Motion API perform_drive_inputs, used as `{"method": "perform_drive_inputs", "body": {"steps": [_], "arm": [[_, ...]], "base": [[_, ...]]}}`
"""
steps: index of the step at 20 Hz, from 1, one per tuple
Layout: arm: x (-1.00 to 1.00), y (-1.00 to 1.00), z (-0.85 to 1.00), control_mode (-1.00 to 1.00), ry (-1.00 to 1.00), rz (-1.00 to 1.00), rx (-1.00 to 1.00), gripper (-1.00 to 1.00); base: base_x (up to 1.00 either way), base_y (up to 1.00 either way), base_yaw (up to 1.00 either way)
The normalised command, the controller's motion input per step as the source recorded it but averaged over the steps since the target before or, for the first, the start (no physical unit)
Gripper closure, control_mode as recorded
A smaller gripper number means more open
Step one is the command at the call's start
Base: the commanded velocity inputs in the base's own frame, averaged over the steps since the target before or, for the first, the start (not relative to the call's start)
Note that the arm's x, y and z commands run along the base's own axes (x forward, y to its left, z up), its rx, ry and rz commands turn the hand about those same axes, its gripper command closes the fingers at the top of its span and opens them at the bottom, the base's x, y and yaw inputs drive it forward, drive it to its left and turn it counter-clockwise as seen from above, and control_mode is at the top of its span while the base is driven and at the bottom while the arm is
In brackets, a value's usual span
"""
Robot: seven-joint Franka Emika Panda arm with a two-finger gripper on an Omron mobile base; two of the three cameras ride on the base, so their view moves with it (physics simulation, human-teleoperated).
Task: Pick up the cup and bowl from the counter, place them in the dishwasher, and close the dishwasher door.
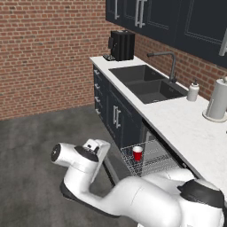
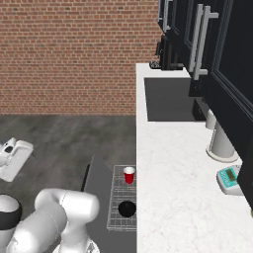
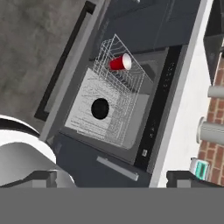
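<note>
The cup [image 2: 129, 175] stands upright in the white wire rack [image 2: 114, 217] of the dishwasher [image 3: 151, 131], toward the end nearer the sink [image 1: 148, 82], and the bowl [image 2: 127, 209] sits in the same rack a little apart from it, toward the robot's end; both are off the surface [image 2: 173, 197], so the loading part of the job looks done. The rack is pulled out over the dishwasher door [image 2: 99, 180], which is only partly open, tilted at a slant, with its bar handle [image 3: 65, 57] along the outer edge, away from the cabinets. That leaves the door as the remaining step, judging by how things lie. The tool [image 1: 98, 145] hangs out over the floor beside the partly lowered door, well clear of the rack, its jaws spread wide with nothing between them. Looking down on the rack from the hand view, it seems placed to come around to the door's free edge; the extended rack may need pushing in for the door to swing up.
</note>
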Motion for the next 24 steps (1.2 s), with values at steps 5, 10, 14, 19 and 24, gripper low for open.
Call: {"method": "perform_drive_inputs", "body": {"steps": [5,10,14,19,24], "arm": [[0.48,0.00,-0.84,-1.00,0.04,-0.02,-0.23,-1.00],[0.54,0.00,-0.69,-1.00,0.01,-0.02,-0.16,-1.00],[0.47,0.00,-0.64,-1.00,0.02,0.00,-0.09,-1.00],[0.41,0.07,-0.61,-1.00,0.02,-0.03,-0.11,-1.00],[0.29,0.10,-0.58,-1.00,0.00,-0.17,-0.06,-1.00]], "base": [[0.00,0.00,0.00],[0.00,0.00,0.00],[0.00,0.00,0.00],[0.00,0.00,0.00],[0.00,0.00,0.00]]}}
